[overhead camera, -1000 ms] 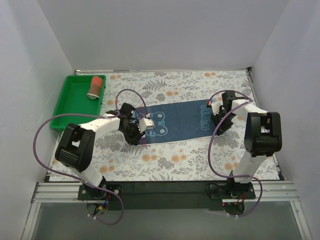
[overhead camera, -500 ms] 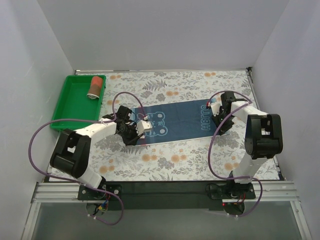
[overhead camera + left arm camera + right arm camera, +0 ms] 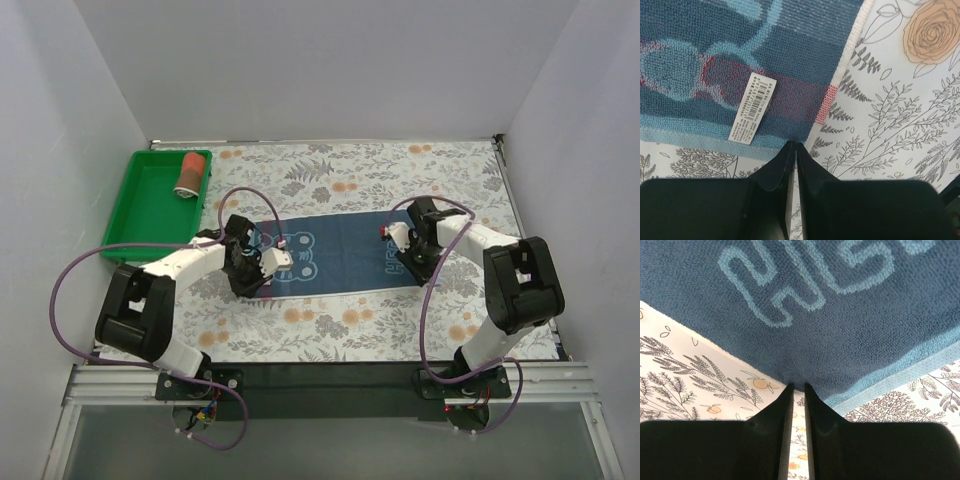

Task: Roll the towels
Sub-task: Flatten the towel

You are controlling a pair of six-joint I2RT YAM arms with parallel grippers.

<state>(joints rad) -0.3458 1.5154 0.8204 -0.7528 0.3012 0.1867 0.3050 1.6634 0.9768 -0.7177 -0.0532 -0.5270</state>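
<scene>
The dark blue towel (image 3: pixel 340 250) with its light blue print lies flat as a long strip on the floral tablecloth. It fills the top of the left wrist view (image 3: pixel 715 50) and of the right wrist view (image 3: pixel 840 315). My left gripper (image 3: pixel 250 286) (image 3: pixel 794 146) is shut on its near-left corner, beside a white label (image 3: pixel 752 107). My right gripper (image 3: pixel 408 268) (image 3: pixel 797 386) is shut on its near edge by the right end, and the cloth puckers at the tips. The rust-red towel (image 3: pixel 190 172) sits rolled in the green tray (image 3: pixel 140 215).
The green tray stands at the back left of the table. White walls close in the left, back and right sides. Purple cables loop beside both arms. The floral cloth (image 3: pixel 340 330) lies between the towel and the arm bases.
Both grippers have moved to the left and dragged the blue towel with them. The towel now lies further left on the table. The rolled red towel has not moved.
</scene>
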